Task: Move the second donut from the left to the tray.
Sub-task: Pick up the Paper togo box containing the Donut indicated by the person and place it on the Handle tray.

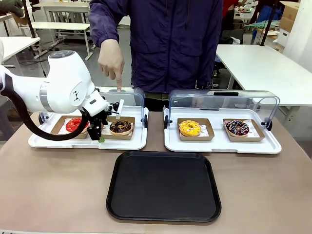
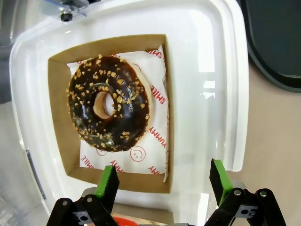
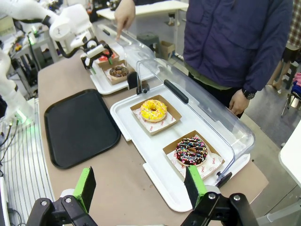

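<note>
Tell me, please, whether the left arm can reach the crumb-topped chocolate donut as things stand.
Probably yes: the jaws of the left arm stand open just above the donut, its tray's clear lid is raised, and nothing lies between. The person's hand points from beyond the lid.

At the bottom edge, the right gripper [image 3: 140, 186] stands wide apart, nothing between its green pads. Mid-frame, a white tray [image 3: 141, 141] with a raised clear lid holds a yellow donut [image 3: 154, 110] and a sprinkled donut [image 3: 191, 151]. The black tray [image 3: 80, 127] lies at left. The second donut from the left [image 3: 118, 71] sits upper left, below a person's pointing hand [image 3: 124, 16].
</note>
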`<state>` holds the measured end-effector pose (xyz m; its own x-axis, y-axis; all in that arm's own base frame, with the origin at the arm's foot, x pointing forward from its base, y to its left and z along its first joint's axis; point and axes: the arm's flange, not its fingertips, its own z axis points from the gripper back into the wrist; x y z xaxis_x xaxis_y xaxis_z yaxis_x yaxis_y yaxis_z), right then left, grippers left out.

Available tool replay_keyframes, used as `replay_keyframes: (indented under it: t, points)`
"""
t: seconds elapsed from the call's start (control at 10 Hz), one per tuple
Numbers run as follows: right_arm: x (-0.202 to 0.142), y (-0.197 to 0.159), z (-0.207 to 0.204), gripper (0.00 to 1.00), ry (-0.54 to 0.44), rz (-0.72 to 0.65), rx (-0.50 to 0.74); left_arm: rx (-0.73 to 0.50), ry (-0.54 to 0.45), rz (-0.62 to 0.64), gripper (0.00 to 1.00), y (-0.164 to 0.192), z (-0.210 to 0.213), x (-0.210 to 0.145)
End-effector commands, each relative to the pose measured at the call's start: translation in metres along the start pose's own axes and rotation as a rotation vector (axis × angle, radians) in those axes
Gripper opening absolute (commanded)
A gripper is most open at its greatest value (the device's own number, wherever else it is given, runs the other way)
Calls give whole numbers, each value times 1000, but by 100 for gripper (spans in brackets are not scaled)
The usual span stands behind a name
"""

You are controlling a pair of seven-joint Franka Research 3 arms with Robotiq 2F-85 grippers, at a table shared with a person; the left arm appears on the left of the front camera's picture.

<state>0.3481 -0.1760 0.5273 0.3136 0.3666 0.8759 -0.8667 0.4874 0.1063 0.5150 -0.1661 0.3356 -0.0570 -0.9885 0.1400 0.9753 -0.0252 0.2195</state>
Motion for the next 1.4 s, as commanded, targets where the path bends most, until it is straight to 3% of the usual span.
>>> replay_keyframes:
  t: [0.0, 0.6, 0.9, 1.0, 1.2, 1.3]
  points:
    - [1, -2, -1, 100, -28, 26, -1, 18, 21, 15, 100, 2, -4, 1]
    - [1, -2, -1, 100, -28, 26, -1, 0, 27, 21, 100, 6, -18, -1]
    - [1, -2, -1, 100, -28, 26, -1, -13, 10, 25, 12, 6, -17, 1]
    - [1, -2, -1, 100, -28, 26, -1, -19, 13, 25, 0, 6, -17, 2]
    - [1, -2, -1, 100, -28, 26, -1, -33, 18, 23, 0, 5, -15, 2]
    - [1, -2, -1, 100, -28, 26, -1, -40, 29, 26, 6, 4, -14, 2]
